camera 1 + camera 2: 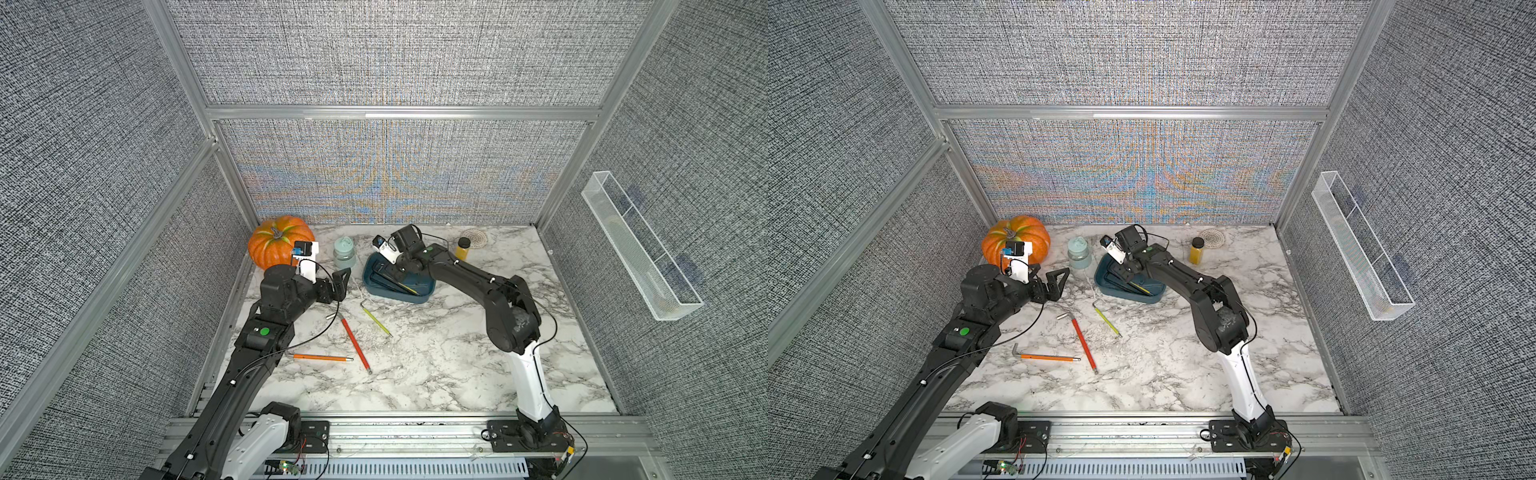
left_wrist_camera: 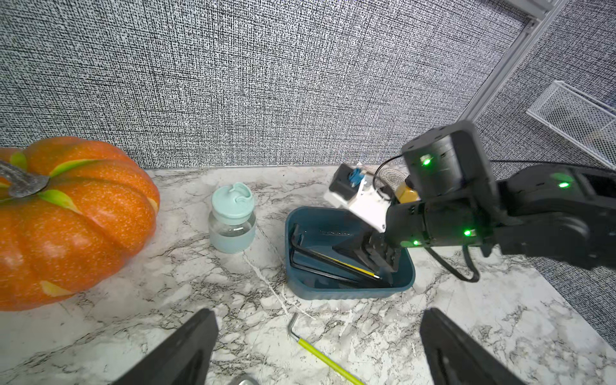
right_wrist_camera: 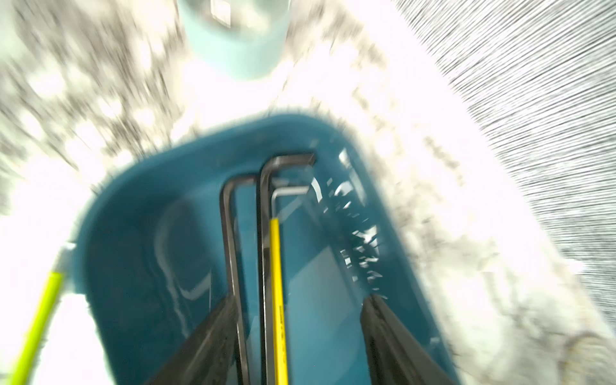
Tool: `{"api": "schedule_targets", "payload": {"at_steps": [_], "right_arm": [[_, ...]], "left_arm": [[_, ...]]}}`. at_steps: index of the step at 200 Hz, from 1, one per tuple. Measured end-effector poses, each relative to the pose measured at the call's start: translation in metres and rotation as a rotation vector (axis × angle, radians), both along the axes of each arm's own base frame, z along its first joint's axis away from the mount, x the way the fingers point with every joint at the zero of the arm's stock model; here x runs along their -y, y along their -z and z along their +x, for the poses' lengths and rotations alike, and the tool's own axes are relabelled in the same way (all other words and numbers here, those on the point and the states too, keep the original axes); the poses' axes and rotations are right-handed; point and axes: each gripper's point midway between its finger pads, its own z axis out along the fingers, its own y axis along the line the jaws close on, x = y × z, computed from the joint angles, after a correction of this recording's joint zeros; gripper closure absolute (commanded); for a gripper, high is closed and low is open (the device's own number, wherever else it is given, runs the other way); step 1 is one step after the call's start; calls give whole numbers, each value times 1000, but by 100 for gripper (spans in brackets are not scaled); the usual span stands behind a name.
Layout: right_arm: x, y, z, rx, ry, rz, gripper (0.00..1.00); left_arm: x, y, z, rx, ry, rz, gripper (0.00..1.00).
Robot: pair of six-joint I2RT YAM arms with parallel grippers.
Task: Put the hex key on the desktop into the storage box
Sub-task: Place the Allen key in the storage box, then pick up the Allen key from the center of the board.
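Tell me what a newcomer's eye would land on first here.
The orange pumpkin in the far left corner of the marble table stands out most. Next comes the right gripper, jaws apart, down in the blue box among the keys lying in it. A red key, an orange key and a green key lie loose on the table in front of the box.

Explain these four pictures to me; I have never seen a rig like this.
Two robot arms work at a marble table. Two pictures look down from above; two come from cameras on the wrists. On the table: a pumpkin, a jar, a small bottle and three hex keys, yellow-green, red, orange. The right arm's fingers stand open in the blue storage box, over a yellow hex key and black ones. The left arm's fingers are open, holding nothing.
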Motion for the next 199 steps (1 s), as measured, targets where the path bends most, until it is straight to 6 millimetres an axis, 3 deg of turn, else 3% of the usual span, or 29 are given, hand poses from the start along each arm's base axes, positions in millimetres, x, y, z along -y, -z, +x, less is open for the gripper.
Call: {"api": "schedule_targets", "payload": {"at_steps": [29, 51, 94, 132, 176, 199], "right_arm": [[-16, -58, -13, 80, -2, 104, 32], [-24, -69, -38, 71, -12, 137, 32], [-39, -39, -105, -58, -44, 134, 32], [-41, -5, -146, -187, -21, 134, 33], [-33, 48, -170, -316, 29, 89, 40], [-32, 64, -177, -351, 44, 71, 42]], "left_arm": [[0, 1, -1, -1, 0, 0, 0], [0, 3, -1, -4, 0, 1, 0], [0, 9, -1, -19, 0, 5, 0], [0, 9, -1, -18, -1, 6, 0], [-7, 5, -1, 1, -43, 1, 0], [-13, 1, 0, 18, -73, 0, 0]]}}
